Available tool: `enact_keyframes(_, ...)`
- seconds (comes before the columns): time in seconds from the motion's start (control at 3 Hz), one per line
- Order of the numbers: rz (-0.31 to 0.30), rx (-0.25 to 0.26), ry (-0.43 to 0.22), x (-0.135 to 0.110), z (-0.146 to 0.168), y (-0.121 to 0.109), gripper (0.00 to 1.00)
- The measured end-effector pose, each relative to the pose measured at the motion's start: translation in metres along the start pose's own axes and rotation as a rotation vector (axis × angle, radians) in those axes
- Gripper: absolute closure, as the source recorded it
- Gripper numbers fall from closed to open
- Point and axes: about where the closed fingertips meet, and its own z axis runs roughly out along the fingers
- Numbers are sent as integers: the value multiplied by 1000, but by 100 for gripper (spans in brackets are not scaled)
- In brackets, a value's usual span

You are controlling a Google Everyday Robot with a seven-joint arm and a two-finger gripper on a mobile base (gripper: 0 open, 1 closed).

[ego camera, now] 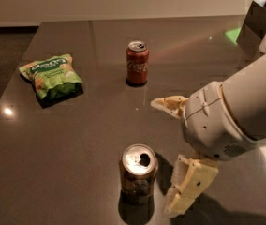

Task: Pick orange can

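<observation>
Camera view: end effector (160,157) spread wide beside orange can (137,173)

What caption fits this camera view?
Open hand beside the orange can; red can and green bag farther back.

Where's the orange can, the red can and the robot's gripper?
orange can (136,186): camera view, its mottled side.
red can (136,65): camera view, its white script.
gripper (164,156): camera view, midway between its open fingers, beside the orange can.
</observation>
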Motion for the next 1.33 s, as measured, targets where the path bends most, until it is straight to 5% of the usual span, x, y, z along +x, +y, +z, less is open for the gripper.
enact_keyframes(0.33,-25,-5,-36,-19,16,10,0)
enact_keyframes(0.67,-42,-20,-53,-29,30,14,12)
enact_keyframes(1.33,-52,-48,-73,-37,34,15,66)
